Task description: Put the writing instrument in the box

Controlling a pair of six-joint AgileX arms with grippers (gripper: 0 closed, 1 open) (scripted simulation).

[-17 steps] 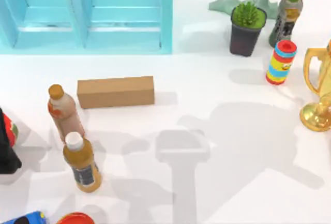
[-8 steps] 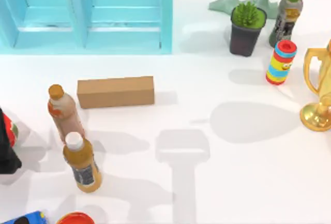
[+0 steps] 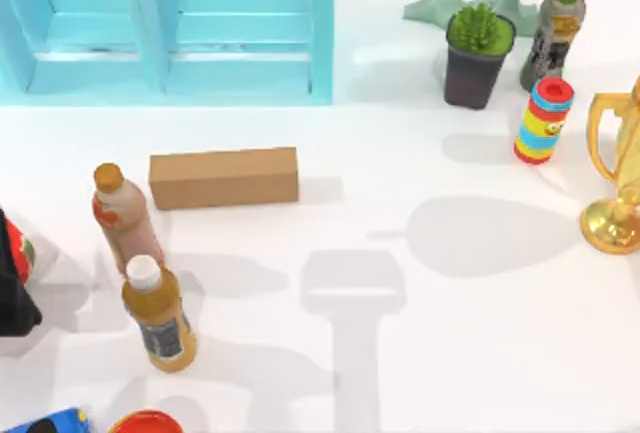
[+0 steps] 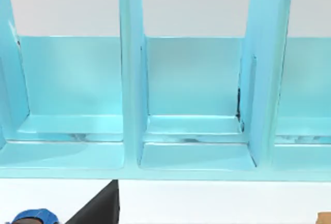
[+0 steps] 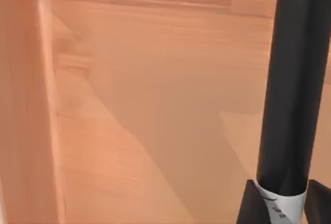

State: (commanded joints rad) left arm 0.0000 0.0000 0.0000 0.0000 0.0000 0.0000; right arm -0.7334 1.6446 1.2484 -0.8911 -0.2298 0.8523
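Wood-toned panels (image 5: 129,105) face my right wrist camera, and against them stands the pen (image 5: 292,89), a black barrel with its white printed band at the near end. My right gripper (image 5: 279,203) is clamped on that band, a dark finger (image 5: 251,203) showing on either side of it; the pen points away from the camera toward the wooden surface. Whether those panels are the inside of a box I cannot tell.

From above, the white table (image 3: 450,353) carries a brown carton (image 3: 224,177) lying left of centre, with two bottles (image 3: 127,218) standing just in front of it toward the left edge. A blue shelf unit (image 3: 170,28) fills the far left corner. At the far right stand a potted plant (image 3: 477,53), a dark bottle (image 3: 553,31), a striped can (image 3: 543,120) and a gold trophy (image 3: 618,183). Shadows of the arms fall across the middle of the table.

My left wrist camera faces the blue shelf unit's open compartments; I cannot tell how my left gripper's fingers stand.
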